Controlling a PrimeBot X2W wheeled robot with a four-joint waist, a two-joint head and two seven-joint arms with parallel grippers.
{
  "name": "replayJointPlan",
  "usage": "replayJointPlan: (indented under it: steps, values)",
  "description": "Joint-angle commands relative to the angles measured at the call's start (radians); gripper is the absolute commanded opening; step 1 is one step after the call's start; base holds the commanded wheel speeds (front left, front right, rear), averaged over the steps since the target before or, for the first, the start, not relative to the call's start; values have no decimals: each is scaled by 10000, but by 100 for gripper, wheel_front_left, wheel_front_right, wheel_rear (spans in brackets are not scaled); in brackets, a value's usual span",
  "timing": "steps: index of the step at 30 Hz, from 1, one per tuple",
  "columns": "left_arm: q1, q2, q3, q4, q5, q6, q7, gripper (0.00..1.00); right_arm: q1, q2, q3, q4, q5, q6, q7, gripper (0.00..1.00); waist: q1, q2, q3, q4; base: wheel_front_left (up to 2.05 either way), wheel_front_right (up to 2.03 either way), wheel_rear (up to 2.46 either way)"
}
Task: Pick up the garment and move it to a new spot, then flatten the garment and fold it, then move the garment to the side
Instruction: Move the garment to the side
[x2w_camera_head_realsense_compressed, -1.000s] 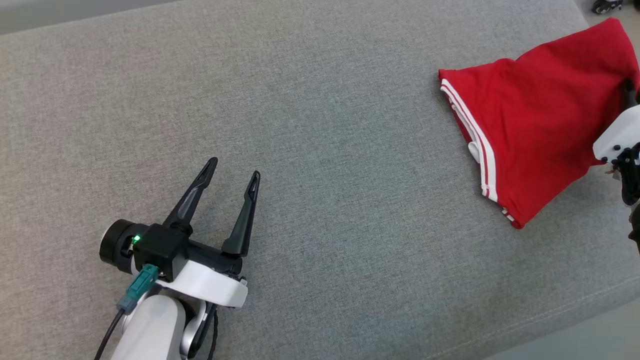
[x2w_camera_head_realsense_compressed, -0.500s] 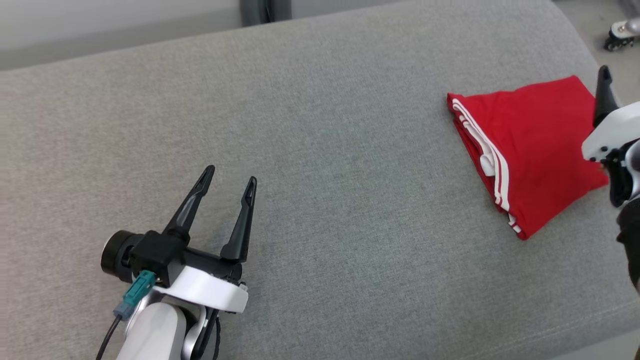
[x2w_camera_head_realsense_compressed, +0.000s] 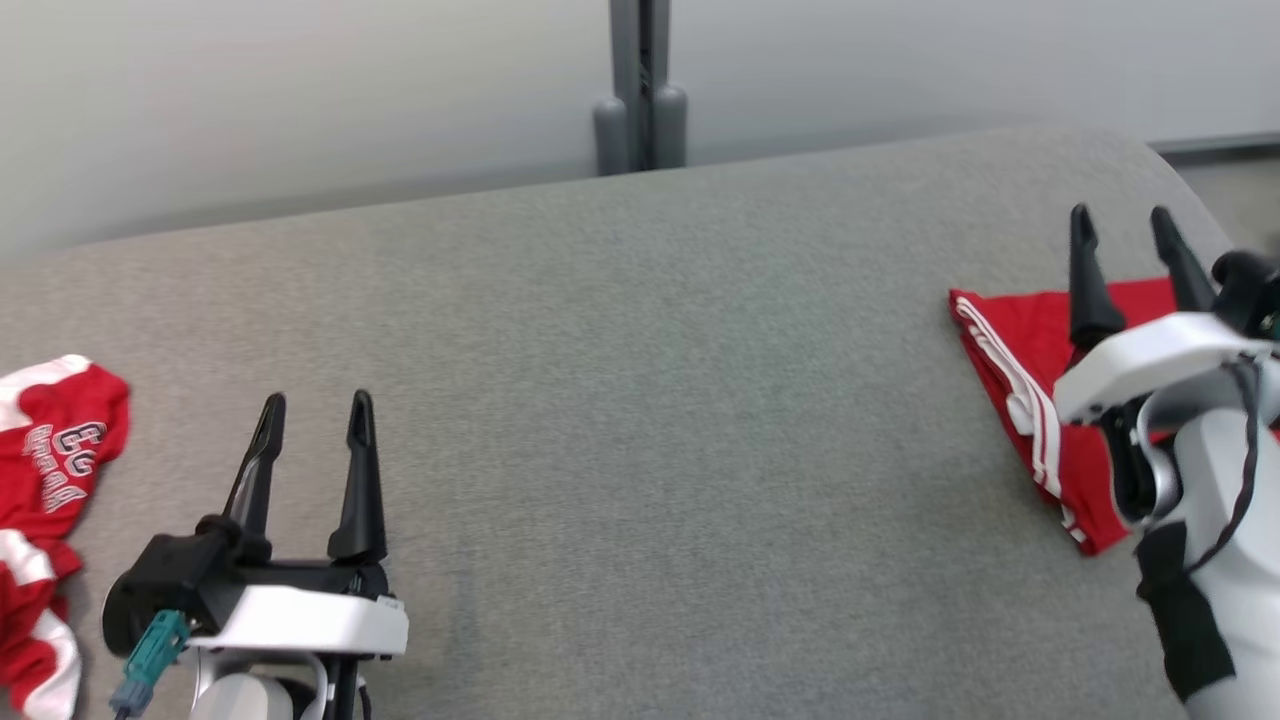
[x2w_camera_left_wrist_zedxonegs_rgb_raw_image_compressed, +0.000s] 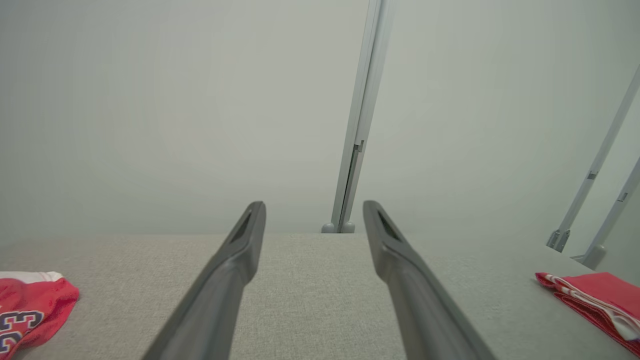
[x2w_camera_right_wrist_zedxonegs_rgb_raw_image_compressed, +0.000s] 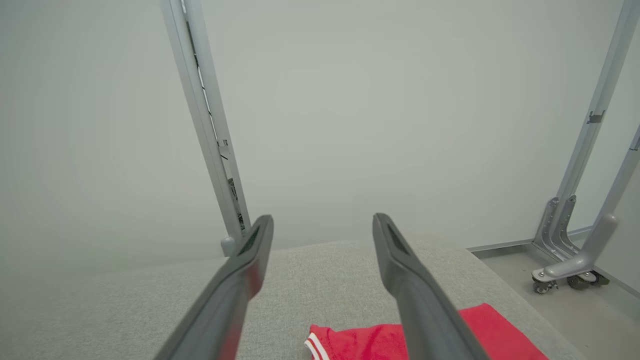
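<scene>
Head view: left gripper (x2w_camera_head_realsense_compressed: 316, 400) has its jaws apart and empty, over the grey counter (x2w_camera_head_realsense_compressed: 650, 400) at lower left. Right gripper (x2w_camera_head_realsense_compressed: 1120, 214) also has its jaws apart and empty, above the folded red garment (x2w_camera_head_realsense_compressed: 1010, 350) lying at the counter's right end. Crumpled red jersey (x2w_camera_head_realsense_compressed: 50, 450) at the left edge.
Left wrist view: fingers spread, nothing between; garment far right.
Right wrist view: fingers spread; garment on the counter beneath.
</scene>
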Motion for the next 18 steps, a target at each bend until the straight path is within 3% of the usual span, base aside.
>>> replayJointPlan:
  steps: [1,9,18]
  values:
    - [207,28,150,-44,44,101,3,100,530,26,130,-561,145,2,-45,100,0,0,-427,436,0,0,0]
    - [762,8,445,-71,282,218,2,100,2930,202,657,-3061,511,2,43,100,0,0,-980,1147,0,0,0]
    - [1317,-3,769,88,252,319,2,100,5041,175,1260,-4671,914,2,-4,100,0,0,-1312,1634,0,0,0]
